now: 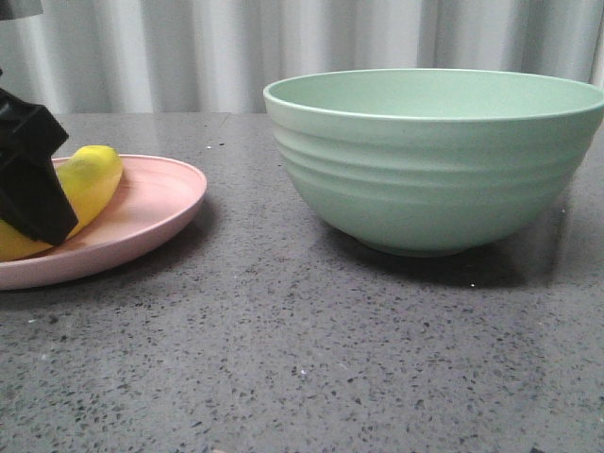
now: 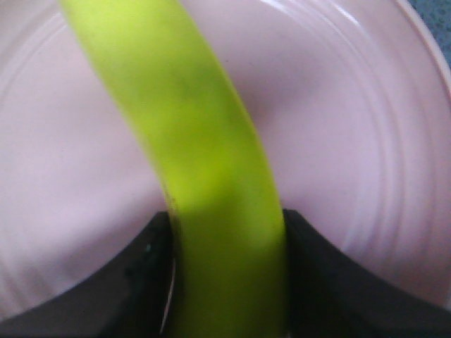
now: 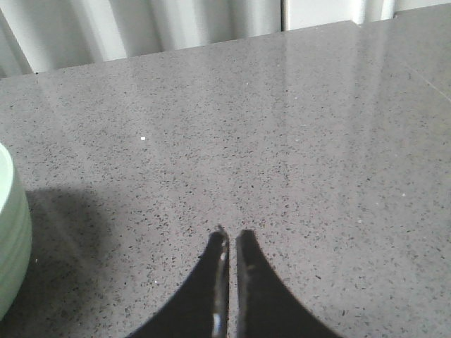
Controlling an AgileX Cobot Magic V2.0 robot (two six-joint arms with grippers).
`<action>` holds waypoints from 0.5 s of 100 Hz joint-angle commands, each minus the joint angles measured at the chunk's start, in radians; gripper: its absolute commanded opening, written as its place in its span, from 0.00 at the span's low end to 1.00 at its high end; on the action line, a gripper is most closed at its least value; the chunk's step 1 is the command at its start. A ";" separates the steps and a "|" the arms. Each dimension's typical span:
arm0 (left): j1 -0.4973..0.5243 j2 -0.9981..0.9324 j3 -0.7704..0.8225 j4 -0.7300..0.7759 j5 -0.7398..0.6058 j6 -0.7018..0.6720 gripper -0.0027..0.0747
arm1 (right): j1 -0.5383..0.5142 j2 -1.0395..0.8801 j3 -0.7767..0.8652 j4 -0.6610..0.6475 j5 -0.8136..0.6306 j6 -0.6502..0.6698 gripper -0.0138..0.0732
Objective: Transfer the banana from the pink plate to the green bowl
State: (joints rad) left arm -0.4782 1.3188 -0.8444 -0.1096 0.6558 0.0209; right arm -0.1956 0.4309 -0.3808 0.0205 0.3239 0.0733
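Note:
The yellow banana (image 1: 90, 184) lies on the pink plate (image 1: 151, 212) at the left of the table. My left gripper (image 1: 33, 203) is down on it, its black fingers pressed against both sides of the banana (image 2: 211, 176), so it is shut on the fruit over the pink plate (image 2: 352, 141). The pale green ridged bowl (image 1: 434, 160) stands upright to the right of the plate, nothing visible inside it. My right gripper (image 3: 230, 236) hangs shut over bare tabletop, with the green bowl's side (image 3: 10, 239) at the frame edge.
A grey speckled stone tabletop (image 1: 283, 359) stretches between plate and bowl and toward the front. A pale pleated curtain (image 1: 236, 47) closes off the back.

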 commanded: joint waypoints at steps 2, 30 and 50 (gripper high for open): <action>-0.010 -0.023 -0.030 -0.012 -0.049 -0.007 0.12 | 0.000 0.014 -0.028 0.004 -0.084 -0.009 0.09; -0.015 -0.025 -0.068 -0.012 -0.063 -0.007 0.01 | 0.000 0.014 -0.068 0.004 -0.021 -0.009 0.09; -0.081 -0.051 -0.157 -0.019 -0.043 0.010 0.01 | 0.047 0.028 -0.183 0.004 0.124 -0.045 0.09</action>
State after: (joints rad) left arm -0.5239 1.3147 -0.9330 -0.1101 0.6514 0.0273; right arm -0.1749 0.4326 -0.4821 0.0205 0.4441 0.0643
